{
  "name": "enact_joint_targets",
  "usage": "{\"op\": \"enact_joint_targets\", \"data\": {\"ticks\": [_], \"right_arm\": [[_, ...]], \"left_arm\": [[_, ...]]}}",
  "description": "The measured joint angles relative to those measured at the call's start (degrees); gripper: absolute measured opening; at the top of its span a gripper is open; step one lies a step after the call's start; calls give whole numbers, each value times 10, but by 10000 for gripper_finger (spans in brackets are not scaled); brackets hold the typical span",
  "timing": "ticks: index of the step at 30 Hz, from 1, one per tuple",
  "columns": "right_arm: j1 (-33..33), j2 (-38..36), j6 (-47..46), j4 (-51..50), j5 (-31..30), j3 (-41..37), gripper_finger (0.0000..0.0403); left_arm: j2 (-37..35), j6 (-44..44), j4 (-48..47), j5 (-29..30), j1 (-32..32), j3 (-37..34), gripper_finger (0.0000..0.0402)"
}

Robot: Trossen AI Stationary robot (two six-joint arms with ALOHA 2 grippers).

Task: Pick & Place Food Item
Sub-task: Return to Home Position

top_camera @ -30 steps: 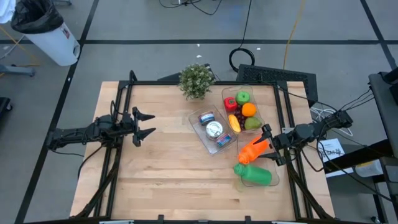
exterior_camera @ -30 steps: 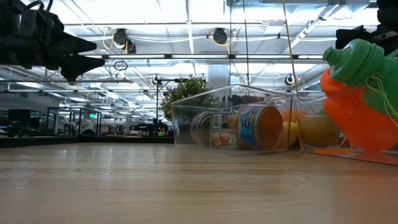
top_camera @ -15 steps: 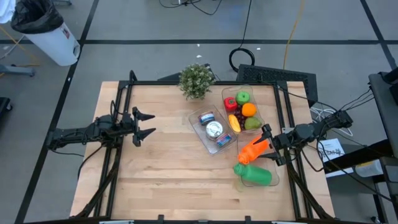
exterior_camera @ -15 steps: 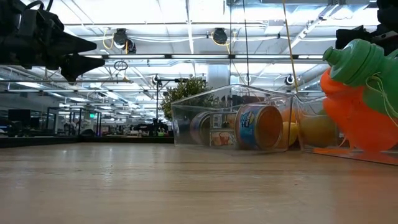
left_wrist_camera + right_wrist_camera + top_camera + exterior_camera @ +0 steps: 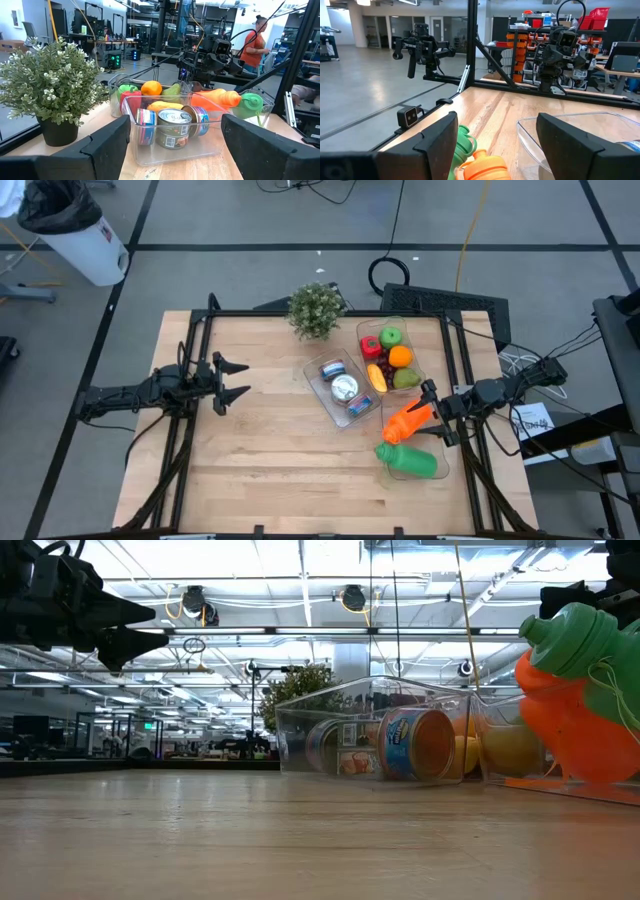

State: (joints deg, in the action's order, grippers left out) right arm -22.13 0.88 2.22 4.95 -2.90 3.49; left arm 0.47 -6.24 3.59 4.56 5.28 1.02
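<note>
Several clear bins sit at the table's right. One bin (image 5: 341, 393) holds cans, one (image 5: 389, 358) holds fruit, and the nearest (image 5: 432, 473) holds an orange bottle (image 5: 407, 421) and a green bottle (image 5: 411, 462), both lying down. My right gripper (image 5: 430, 412) is open above the orange bottle's right end, one finger on either side, touching nothing. The right wrist view shows the orange bottle's cap (image 5: 482, 167) low between the fingers. My left gripper (image 5: 246, 379) waits open over the table's left half, raised off the wood (image 5: 130, 628), facing the can bin (image 5: 170, 130).
A small potted plant (image 5: 317, 310) stands at the far edge, left of the fruit bin. Bare wood (image 5: 270, 450) spreads across the middle and near left of the table. A black frame rail (image 5: 300, 313) runs along the table's far edge. A person in an orange shirt (image 5: 255, 37) stands in the room behind.
</note>
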Motion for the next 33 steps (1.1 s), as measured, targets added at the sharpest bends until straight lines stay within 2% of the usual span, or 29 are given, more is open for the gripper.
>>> {"op": "enact_joint_targets", "data": {"ticks": [7,21,33], "right_arm": [[0,0,0,0,0,0,254],[0,0,0,0,0,0,254],[0,0,0,0,0,0,254]], "left_arm": [[0,0,0,0,0,0,306],[0,0,0,0,0,0,330],[0,0,0,0,0,0,306]]}}
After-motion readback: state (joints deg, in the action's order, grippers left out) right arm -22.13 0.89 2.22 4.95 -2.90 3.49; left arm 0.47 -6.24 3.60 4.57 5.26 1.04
